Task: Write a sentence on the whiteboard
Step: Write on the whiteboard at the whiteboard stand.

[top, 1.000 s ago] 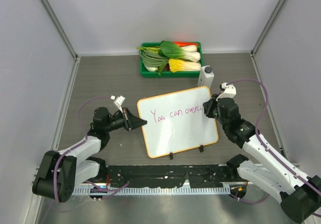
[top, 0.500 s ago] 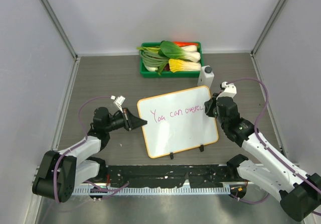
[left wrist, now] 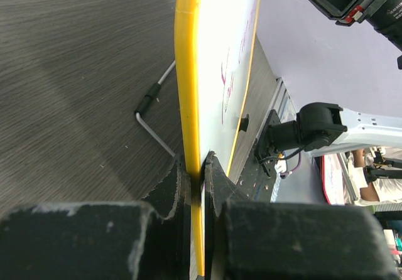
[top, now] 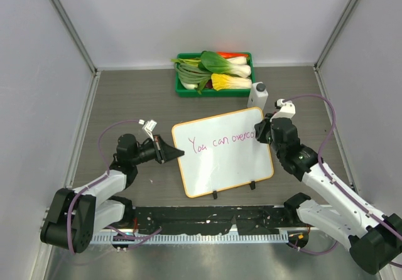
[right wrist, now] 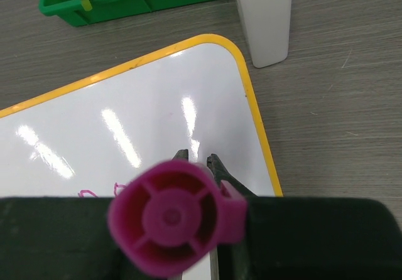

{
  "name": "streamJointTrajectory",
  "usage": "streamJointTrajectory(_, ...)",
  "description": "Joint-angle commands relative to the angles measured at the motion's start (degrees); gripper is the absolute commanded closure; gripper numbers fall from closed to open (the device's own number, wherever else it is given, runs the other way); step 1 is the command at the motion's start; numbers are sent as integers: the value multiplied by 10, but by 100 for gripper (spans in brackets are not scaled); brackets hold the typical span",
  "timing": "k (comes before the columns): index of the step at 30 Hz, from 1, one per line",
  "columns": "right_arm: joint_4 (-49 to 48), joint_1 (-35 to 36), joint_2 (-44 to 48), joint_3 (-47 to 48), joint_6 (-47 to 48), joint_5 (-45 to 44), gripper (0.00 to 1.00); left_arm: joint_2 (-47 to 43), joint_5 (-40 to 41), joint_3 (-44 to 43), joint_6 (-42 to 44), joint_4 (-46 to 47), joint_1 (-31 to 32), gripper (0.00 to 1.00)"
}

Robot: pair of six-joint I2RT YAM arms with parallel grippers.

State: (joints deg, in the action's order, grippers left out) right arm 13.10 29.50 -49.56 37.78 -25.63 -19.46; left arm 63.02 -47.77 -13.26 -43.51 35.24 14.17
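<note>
One whiteboard (top: 220,167), orange-rimmed, mid-worktop (top: 138,98). One line of pink writing (top: 217,142) across it. One magenta marker (right wrist: 173,220). One green tray (top: 181,91) of vegetables, far side. One white block (top: 258,95) right of the tray. Two end effectors: left end effector (top: 180,154), right end effector (top: 257,134).

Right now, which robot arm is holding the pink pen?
The right gripper, on the top view's right side, grips the pink marker over the whiteboard. The left gripper only pinches the whiteboard's rim.
</note>
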Motion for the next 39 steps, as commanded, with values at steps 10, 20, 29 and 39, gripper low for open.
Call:
streamJointTrajectory(10,-28,-1,59,-10,-7,15,99,1,37,1,56,-18,1,100)
streamJointTrajectory(20,-4,-8,69,-11,9,-25,99,0,39,1,56,-20,0,100)
streamJointTrajectory(29,-12,-24,54,-20,5,10,99,2,38,1,56,-18,0,100)
streamJointTrajectory(39,-32,-24,46,-20,-11,10,99,3,38,0,56,-18,1,100)
